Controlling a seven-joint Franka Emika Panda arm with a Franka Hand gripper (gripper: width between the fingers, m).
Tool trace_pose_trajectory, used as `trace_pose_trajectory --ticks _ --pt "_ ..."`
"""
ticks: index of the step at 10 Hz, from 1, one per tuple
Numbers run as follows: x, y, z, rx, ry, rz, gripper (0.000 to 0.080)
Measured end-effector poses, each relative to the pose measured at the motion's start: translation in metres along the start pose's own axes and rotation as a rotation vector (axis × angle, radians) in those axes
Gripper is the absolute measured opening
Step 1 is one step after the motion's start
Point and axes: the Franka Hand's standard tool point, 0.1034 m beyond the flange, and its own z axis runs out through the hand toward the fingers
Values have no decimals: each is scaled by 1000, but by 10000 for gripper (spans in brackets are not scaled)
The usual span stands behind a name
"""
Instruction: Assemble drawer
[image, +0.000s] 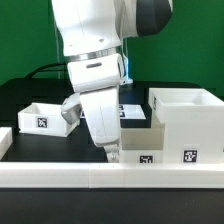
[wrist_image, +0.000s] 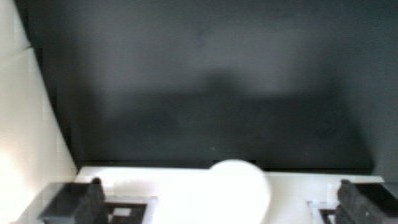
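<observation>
The drawer's large boxy housing (image: 188, 122) stands at the exterior view's right, with tags on its front. One small open-top tray (image: 38, 117) sits at the left. A second tray (image: 142, 142) sticks out of the housing in the middle, partly hidden by my arm. My gripper (image: 108, 150) points down at this middle tray. In the wrist view my gripper (wrist_image: 222, 202) is open, its dark fingers (wrist_image: 79, 200) wide apart on either side of the tray's white face and round knob (wrist_image: 240, 186). I cannot tell whether the fingers touch it.
A long low white rail (image: 110, 180) runs along the table's front edge. A white piece (image: 4, 142) shows at the far left edge. Dark table (wrist_image: 214, 80) lies beyond the tray, and black cables (image: 45, 72) trail at the back.
</observation>
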Motion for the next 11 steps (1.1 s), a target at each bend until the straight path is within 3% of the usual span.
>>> trace_pose_trajectory --ticks 11 --pt "2 0 6 -13 -37 -40 649"
